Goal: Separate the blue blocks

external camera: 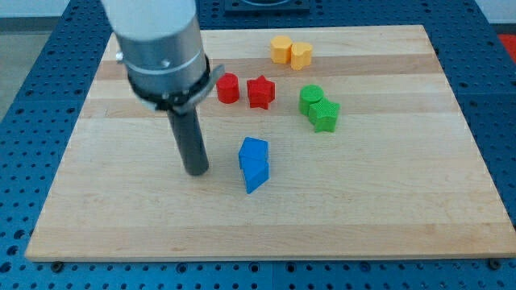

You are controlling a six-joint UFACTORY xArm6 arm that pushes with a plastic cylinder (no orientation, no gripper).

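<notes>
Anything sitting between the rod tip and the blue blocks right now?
Nothing visible. My tip stands on bare wood to the view's left of the two touching blue blocks, with only open wooden board between them. The red, green and yellow pairs lie toward the view's top.

This looks like a robotics lab bench. A pale wooden board [266, 217] lies on a blue perforated surface [32, 72] with regular rows of holes, the kind used for bolting down test rigs. A grey metal arm [157, 40] with a dark rod [190, 141] stands over the board, and small coloured plastic blocks [254, 163] sit on it like test pieces.
</notes>
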